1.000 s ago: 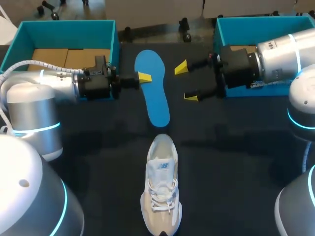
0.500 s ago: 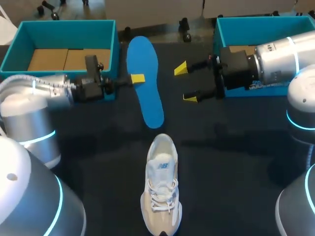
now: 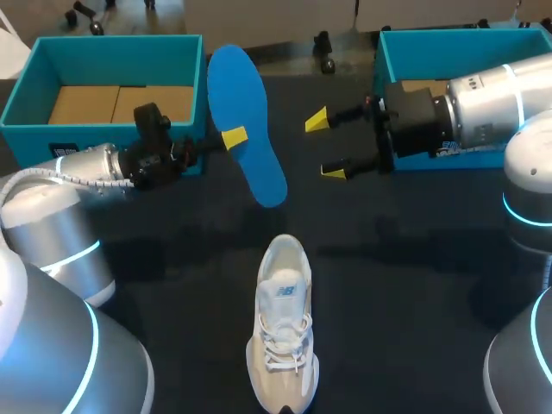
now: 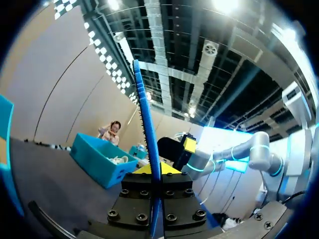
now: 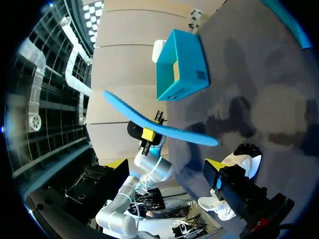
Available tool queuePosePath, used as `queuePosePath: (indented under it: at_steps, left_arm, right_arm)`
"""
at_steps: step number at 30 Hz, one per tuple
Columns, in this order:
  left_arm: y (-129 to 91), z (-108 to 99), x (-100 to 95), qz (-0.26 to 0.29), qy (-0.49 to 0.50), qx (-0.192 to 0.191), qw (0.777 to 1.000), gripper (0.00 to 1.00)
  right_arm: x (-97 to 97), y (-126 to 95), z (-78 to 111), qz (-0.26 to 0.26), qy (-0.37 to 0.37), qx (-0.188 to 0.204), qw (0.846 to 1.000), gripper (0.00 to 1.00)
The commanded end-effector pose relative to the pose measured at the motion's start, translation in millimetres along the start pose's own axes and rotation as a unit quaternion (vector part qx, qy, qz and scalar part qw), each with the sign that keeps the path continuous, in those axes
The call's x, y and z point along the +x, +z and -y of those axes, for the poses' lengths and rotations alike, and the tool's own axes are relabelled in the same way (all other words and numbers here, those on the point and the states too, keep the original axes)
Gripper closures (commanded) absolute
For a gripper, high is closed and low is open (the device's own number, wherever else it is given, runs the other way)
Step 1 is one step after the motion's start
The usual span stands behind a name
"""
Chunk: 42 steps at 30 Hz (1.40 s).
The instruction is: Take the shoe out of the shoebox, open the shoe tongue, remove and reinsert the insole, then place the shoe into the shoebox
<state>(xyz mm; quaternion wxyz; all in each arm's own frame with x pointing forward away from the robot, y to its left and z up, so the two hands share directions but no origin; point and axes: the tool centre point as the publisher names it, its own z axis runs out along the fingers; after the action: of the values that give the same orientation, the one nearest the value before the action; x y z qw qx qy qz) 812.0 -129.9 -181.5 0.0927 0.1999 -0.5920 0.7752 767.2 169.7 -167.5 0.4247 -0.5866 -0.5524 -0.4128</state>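
Observation:
The blue insole (image 3: 246, 121) hangs tilted above the table, toe end toward the back, with my left gripper (image 3: 233, 137) shut on its edge. Seen edge-on in the left wrist view, the insole (image 4: 146, 119) rises straight out of that gripper (image 4: 152, 170). The white shoe (image 3: 283, 323) stands on the dark table near the front, toe pointing toward me. To the insole's right my right gripper (image 3: 326, 145) is open and holds nothing. From the right wrist, the insole (image 5: 159, 127) lies ahead of the open right gripper (image 5: 164, 167), and the shoe (image 5: 238, 162) is beside one finger.
A teal shoebox (image 3: 116, 41) with a cardboard floor stands at the back left, just behind my left arm. A second teal shoebox (image 3: 448, 39) stands at the back right, partly hidden by my right arm. The left shoebox (image 5: 182, 64) also shows beyond the insole in the right wrist view.
My left gripper has drawn the insole left and back, tilting it up. The right arm and the shoe have stayed where they were.

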Motion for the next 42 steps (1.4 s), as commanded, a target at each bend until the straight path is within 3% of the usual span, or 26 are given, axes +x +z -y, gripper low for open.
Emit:
queuePosePath:
  at_steps: [1,11,16,21,24,31,37,39,42]
  left_arm:
    - [2,-4,-8.2,-0.072,0.276,-0.006,0.958,1.00]
    - [3,-1,-9.9,-0.096,0.450,-0.055,0.886,1.00]
    - [2,1,-8.5,-0.094,0.492,-0.083,0.861,1.00]
    - [0,1,-11.1,-0.083,0.533,-0.087,0.837,1.00]
    - [0,-3,-16.0,-0.072,0.576,-0.079,0.810,1.00]
    - [6,-14,-18.9,-0.082,0.693,-0.016,0.716,1.00]
    - [12,-13,-16.5,-0.075,0.721,-0.016,0.688,1.00]
    - [14,-11,-16.0,-0.084,0.750,-0.013,0.656,1.00]
    - [14,-11,-16.0,-0.084,0.750,-0.013,0.656,1.00]
  right_arm:
    - [0.1,2,-0.6,0.001,0.001,-0.001,1.000,0.00]
    - [0.1,2,-0.6,0.001,0.001,-0.001,1.000,0.00]
    - [0.1,2,-0.6,0.001,0.001,-0.001,1.000,0.00]
    - [0.1,2,-0.6,0.001,0.001,-0.001,1.000,0.00]
    - [0.1,2,-0.6,0.001,0.001,-0.001,1.000,0.00]
    - [0.1,2,-0.6,0.001,0.001,-0.001,1.000,0.00]
    - [0.1,2,-0.6,0.001,0.001,-0.001,1.000,0.00]
    - [0.1,2,-0.6,0.001,0.001,-0.001,1.000,0.00]
    - [0.1,2,-0.6,0.001,0.001,-0.001,1.000,0.00]
